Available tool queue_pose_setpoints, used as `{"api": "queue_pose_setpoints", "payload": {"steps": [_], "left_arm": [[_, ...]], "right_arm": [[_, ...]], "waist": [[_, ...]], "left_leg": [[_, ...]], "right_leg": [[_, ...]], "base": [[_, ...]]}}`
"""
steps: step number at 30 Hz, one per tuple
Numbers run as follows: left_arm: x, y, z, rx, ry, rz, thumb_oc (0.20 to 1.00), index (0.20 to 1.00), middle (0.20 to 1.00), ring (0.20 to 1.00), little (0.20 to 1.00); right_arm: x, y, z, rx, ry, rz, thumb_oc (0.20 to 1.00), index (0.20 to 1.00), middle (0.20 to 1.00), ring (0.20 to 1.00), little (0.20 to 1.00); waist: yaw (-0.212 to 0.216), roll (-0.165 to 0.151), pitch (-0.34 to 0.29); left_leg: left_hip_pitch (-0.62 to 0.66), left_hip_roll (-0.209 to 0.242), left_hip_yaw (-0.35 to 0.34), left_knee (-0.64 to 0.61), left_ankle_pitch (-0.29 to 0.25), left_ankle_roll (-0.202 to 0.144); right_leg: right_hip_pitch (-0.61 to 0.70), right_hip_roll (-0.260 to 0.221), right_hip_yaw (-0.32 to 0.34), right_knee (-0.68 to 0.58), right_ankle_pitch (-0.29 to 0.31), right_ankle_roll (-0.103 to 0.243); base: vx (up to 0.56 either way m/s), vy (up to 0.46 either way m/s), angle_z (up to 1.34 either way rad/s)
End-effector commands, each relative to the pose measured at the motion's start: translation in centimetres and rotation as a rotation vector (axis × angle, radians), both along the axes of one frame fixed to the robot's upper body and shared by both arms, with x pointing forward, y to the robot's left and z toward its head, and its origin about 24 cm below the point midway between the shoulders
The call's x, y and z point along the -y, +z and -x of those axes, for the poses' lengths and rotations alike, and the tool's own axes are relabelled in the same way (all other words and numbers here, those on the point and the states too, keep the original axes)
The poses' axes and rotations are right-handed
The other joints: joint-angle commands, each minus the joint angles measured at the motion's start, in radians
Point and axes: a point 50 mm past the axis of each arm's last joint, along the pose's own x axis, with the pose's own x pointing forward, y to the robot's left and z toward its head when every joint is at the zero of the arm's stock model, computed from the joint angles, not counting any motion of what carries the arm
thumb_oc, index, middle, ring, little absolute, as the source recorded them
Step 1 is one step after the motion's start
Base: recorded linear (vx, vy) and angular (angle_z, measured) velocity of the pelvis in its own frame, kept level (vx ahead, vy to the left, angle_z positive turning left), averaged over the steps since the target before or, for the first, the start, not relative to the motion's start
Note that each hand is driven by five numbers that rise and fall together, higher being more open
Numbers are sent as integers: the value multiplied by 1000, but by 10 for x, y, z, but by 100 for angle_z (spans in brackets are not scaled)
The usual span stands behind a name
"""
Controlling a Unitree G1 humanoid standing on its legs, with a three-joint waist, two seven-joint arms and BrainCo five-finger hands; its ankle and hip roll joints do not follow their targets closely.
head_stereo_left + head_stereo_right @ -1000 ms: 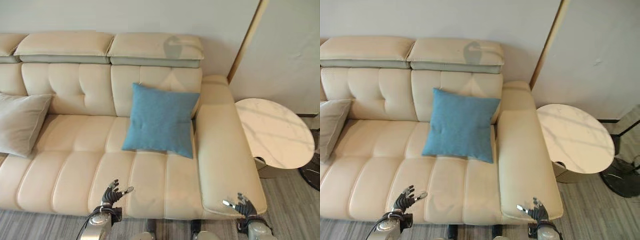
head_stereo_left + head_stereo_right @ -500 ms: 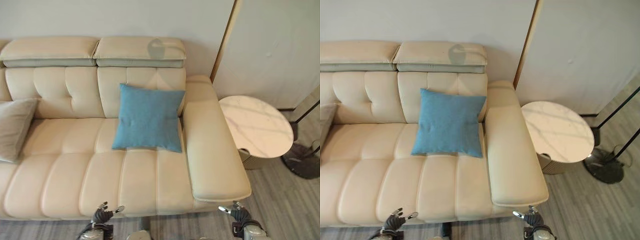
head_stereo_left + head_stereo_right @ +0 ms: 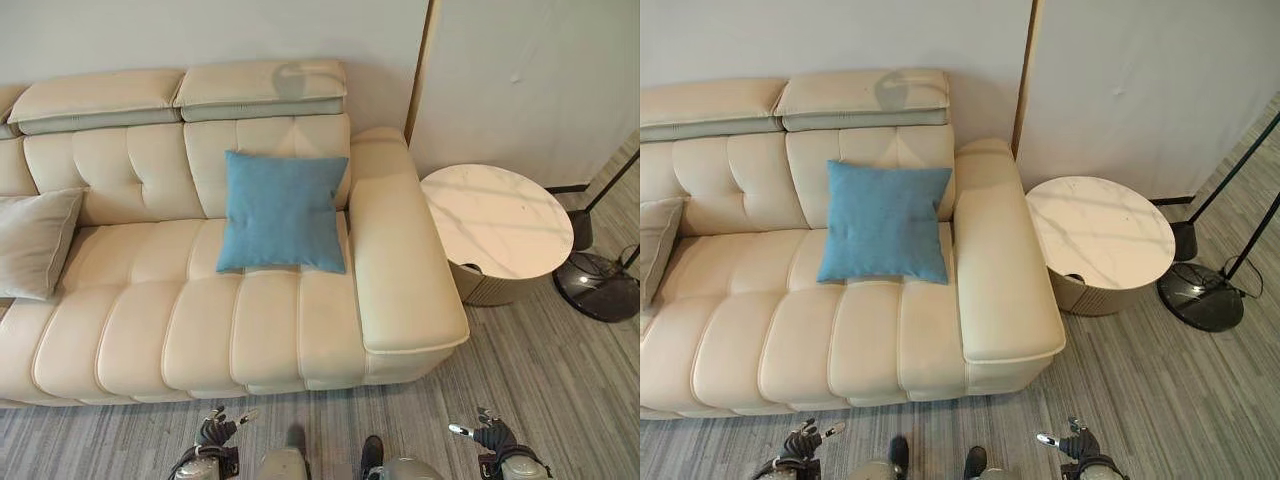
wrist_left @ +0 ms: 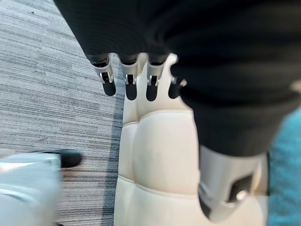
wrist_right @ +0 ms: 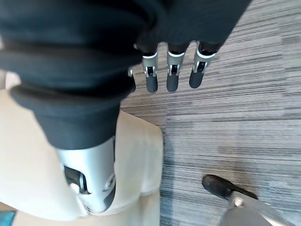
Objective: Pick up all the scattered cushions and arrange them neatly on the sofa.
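Cushions are the subject: a blue cushion [image 3: 283, 211] leans upright against the backrest of the cream sofa [image 3: 150, 330], at the seat nearest the broad armrest [image 3: 396, 262], its lower edge resting on the seat. A grey cushion [image 3: 34, 241] leans against the backrest at the sofa's far end from that armrest, well apart from the blue one. Both lie on the sofa; no cushion is visible on the striped floor [image 3: 540, 370] in front of it. The left hand [image 3: 216, 431] hangs in front of the sofa's front edge, over the floor, fingers straight and slightly spread, holding nothing; its wrist view shows the fingertips [image 4: 130, 88] against the seat edge and floor. The right hand [image 3: 484, 436] hangs over the floor in front of the armrest corner, fingers likewise relaxed and empty. Beyond the armrest stands a round marble side table [image 3: 497, 222], and past it the dark base of a floor lamp [image 3: 598, 285]. Judged from here, the risks are these: any remaining cushion lies outside the field shown, so a search turn beside the sofa could swing an arm into the side table or lamp; and the blue cushion, merely leaning, could topple forward if the seat is nudged.
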Motion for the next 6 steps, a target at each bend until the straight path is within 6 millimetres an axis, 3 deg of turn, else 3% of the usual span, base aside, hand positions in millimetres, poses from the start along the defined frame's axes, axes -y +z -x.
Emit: {"api": "queue_pose_setpoints", "payload": {"steps": [1,6], "left_arm": [[-1,1,-2,6,-27,-10,1000,1000,1000,1000,1000],[4,-2,-2,-29,-99,-50,1000,1000,1000,1000,1000]], "right_arm": [[-1,2,-11,8,31,23,1000,1000,1000,1000,1000],[-2,-6,1,-40,-21,12,1000,1000,1000,1000,1000]], "waist": [[-21,-5,-36],[-46,13,-77]], "left_leg": [[43,6,69,-40,-57,0],[96,-3,70,-240,-3,-19]], "right_leg": [[89,4,-18,-57,-114,145],[76,2,-51,-89,-76,158]], "base": [[24,82,9],[-76,148,38]]}}
